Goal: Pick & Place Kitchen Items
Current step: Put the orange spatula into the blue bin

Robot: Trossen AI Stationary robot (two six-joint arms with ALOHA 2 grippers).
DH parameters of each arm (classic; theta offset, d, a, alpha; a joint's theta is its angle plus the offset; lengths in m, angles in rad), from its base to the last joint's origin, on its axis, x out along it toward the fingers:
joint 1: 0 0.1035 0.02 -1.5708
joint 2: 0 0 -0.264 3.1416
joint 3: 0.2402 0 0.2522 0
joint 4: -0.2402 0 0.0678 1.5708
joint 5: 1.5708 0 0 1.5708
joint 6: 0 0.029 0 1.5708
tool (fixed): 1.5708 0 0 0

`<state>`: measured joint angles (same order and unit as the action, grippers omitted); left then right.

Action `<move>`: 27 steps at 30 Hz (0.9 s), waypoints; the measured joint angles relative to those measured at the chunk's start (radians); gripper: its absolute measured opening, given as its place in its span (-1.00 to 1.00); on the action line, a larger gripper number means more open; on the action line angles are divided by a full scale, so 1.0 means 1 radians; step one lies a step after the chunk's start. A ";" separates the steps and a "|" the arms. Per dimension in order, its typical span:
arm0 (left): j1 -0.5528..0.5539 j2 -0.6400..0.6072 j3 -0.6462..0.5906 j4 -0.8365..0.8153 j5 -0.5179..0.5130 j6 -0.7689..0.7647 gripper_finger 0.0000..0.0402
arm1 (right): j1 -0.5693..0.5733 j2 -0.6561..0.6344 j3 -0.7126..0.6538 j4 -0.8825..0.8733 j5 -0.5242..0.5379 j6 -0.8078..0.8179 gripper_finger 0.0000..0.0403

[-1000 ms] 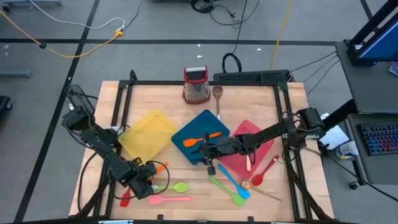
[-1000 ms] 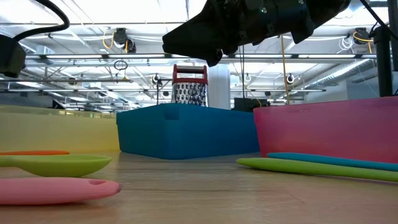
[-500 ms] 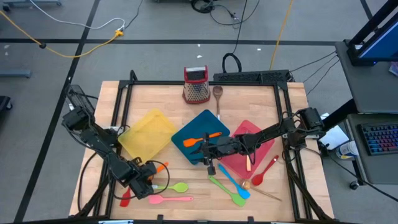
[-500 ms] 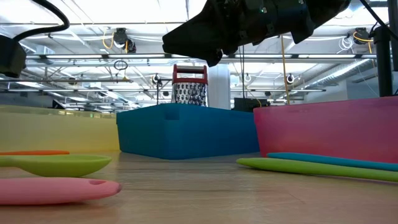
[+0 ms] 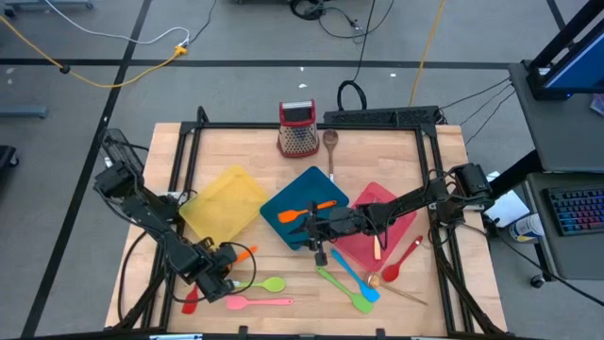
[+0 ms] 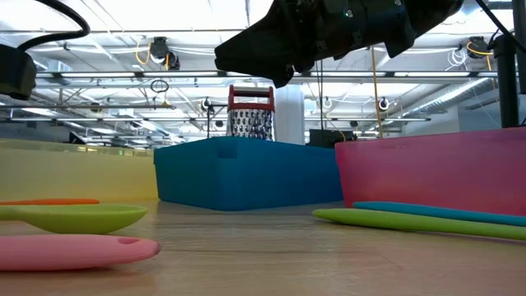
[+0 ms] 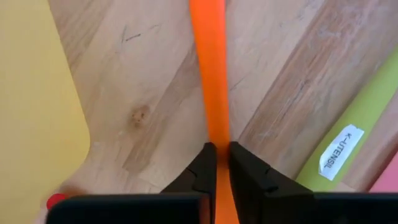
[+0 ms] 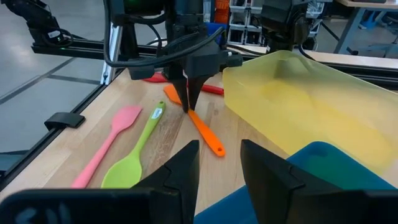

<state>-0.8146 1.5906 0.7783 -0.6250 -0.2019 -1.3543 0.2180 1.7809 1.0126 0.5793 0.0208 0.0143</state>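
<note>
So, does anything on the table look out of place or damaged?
Nothing stands out. The loose utensils lie flat on the wood, and the left claw is shut on the orange plastic spatula beside the yellow tray.

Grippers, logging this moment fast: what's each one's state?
Left gripper: closed on the slim orange plastic utensil lying on the wooden table.
Right gripper: open, empty, above the teal tray.
</note>
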 joint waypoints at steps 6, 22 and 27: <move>0.000 0.000 -0.002 0.032 -0.026 0.010 -0.85 | 0.000 0.000 0.000 0.008 -0.046 0.001 -0.46; 0.026 0.003 -0.001 0.105 -0.087 0.060 -0.75 | 0.079 0.081 0.139 0.029 -0.153 -0.125 -0.46; 0.058 0.003 0.000 0.169 -0.100 0.143 -0.81 | 0.065 0.129 0.195 -0.004 -0.151 -0.136 -0.46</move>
<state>-0.7565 1.5936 0.7780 -0.4564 -0.3016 -1.2113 0.2835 1.9104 1.2078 0.5752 -0.1303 -0.1219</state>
